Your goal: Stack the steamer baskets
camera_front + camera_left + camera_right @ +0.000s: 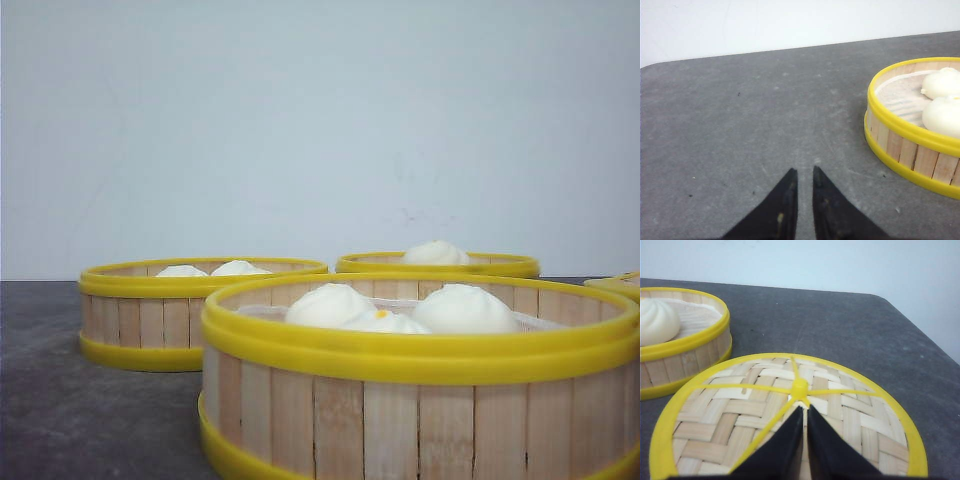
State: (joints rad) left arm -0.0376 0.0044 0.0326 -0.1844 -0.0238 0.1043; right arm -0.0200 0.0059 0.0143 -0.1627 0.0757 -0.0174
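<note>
Baskets (420, 375) look light, stiff; I'd grip rim. Left gripper (804, 172), right gripper (805, 409) near-closed, empty; lid (850, 425) below.

Three open steamer baskets (420, 380) (160, 310) (440, 264) holding white buns sit apart, unstacked, nearest one largest in view.

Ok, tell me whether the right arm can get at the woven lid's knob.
Probably yes: the right end effector sits just short of the knob, nothing between them, though its fingers look nearly closed.
</note>
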